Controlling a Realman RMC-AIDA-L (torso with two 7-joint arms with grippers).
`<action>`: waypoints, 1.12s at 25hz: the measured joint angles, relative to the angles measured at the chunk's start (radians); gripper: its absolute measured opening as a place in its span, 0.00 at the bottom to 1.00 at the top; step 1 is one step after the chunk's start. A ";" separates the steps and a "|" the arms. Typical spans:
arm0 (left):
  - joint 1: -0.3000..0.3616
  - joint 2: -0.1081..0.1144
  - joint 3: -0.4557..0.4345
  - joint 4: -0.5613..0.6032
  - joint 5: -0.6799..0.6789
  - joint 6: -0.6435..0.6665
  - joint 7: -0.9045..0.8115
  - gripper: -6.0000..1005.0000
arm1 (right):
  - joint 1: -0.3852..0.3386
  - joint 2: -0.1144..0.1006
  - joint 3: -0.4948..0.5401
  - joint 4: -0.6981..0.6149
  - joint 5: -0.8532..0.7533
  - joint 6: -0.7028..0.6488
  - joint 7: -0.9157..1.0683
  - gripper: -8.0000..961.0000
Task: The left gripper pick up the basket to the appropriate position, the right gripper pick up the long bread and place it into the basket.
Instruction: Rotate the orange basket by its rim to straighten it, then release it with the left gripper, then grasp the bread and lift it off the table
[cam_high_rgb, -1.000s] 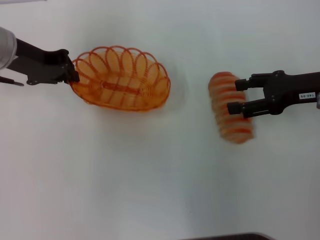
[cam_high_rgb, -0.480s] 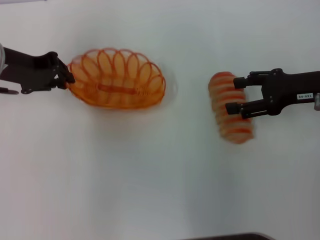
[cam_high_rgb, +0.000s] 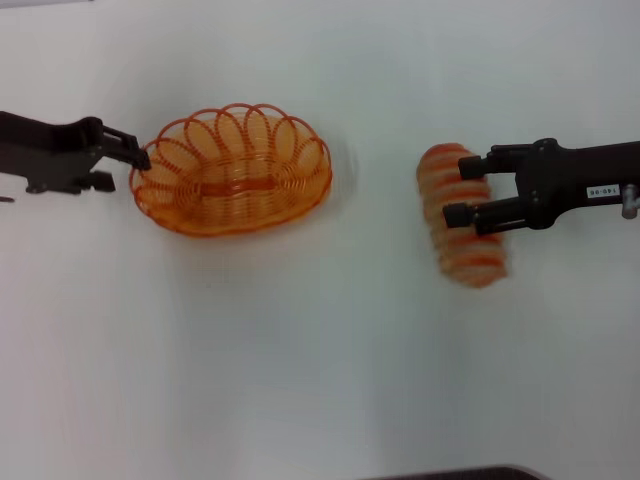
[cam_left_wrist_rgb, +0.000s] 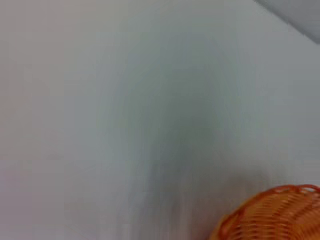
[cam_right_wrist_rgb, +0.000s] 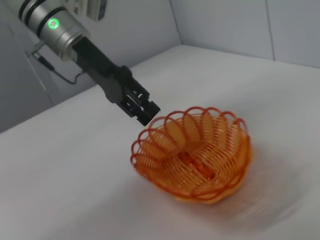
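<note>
Basket (cam_left_wrist_rgb: 272, 215) cut off; left end effector (cam_high_rgb: 135, 160) opens at rim.

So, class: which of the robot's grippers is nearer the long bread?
The right. The right gripper has its fingers above the long bread, while the left gripper is far across the table at the basket rim.

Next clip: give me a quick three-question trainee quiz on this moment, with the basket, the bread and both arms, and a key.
1. True or false: the long bread already lies inside the basket.
2. Which gripper is at the basket's rim? A) left gripper B) right gripper
3. Fill in: the right gripper's jaws hover over the ____.

Key:
1. False; the bread lies on the table, apart from the basket.
2. A; its jaws are opening at the rim's end.
3. long bread; the jaws are open, both above it.
</note>
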 joint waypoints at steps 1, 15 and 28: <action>0.007 0.001 -0.001 0.010 -0.021 0.004 0.050 0.48 | 0.000 0.000 0.001 0.000 0.005 -0.001 0.014 0.92; 0.168 0.092 -0.010 -0.100 -0.485 0.288 1.144 0.55 | 0.013 -0.012 0.023 -0.034 0.069 0.025 0.322 0.92; 0.160 0.081 0.060 -0.149 -0.447 0.285 1.285 0.55 | 0.032 -0.047 -0.043 -0.039 0.062 0.020 0.448 0.93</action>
